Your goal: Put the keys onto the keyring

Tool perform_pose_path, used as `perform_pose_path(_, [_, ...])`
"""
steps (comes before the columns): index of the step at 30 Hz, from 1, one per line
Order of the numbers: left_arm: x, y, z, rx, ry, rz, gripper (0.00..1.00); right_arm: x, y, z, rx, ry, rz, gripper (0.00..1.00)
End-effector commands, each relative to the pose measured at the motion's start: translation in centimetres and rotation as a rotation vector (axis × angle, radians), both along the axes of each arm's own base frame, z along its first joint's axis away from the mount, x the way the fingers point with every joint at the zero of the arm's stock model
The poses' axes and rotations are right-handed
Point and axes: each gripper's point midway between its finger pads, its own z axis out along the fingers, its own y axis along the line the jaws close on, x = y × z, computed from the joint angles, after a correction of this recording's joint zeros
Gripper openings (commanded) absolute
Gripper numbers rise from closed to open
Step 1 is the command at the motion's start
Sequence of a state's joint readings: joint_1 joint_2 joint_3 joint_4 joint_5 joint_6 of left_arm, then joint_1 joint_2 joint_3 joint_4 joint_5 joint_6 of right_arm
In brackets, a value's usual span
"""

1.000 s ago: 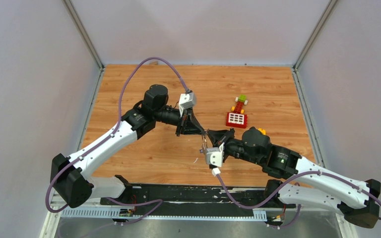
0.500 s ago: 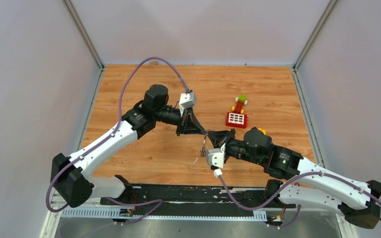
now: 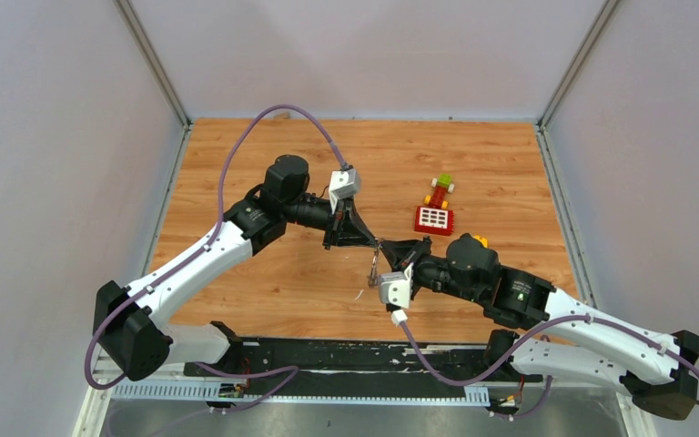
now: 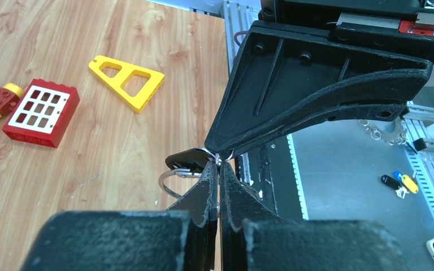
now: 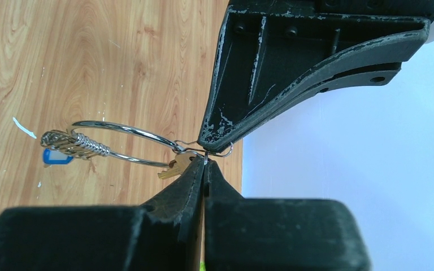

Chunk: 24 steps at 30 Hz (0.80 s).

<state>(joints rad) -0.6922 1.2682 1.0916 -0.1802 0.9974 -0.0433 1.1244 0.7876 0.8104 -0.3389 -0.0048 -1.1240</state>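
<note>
My left gripper and right gripper meet tip to tip above the table's middle. In the left wrist view the left gripper is shut on a thin silver wire loop. A black key head and part of the silver keyring sit just left of its tips. In the right wrist view the right gripper is shut on the same small wire loop. The keyring extends left with a wire coil, a blue tag and a small key blade. In the top view the ring hangs below the tips.
A red block with a white grid and a red-green toy lie right of centre. The block also shows in the left wrist view, with a yellow triangular frame to the right of it. Small loose keys lie off the table.
The right wrist has shifted very slightly to the right. Both grippers stay shut, tip to tip, with the ring hanging below.
</note>
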Motion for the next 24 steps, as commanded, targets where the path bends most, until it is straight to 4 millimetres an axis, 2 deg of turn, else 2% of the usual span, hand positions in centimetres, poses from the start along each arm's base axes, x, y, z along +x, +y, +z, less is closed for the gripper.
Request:
perform_pose_path(1, [-0.3, -0.3, 0.9, -0.037, -0.011, -0.028, 0.00, 0.0, 0.7, 2.0, 0.072, -0.012, 0.007, 0.00])
perform_pose_path(24, [-0.6, -0.5, 0.1, -0.024, 0.001, -0.037, 0.00, 0.6, 0.3, 3.3, 0.113, -0.005, -0.044, 0.00])
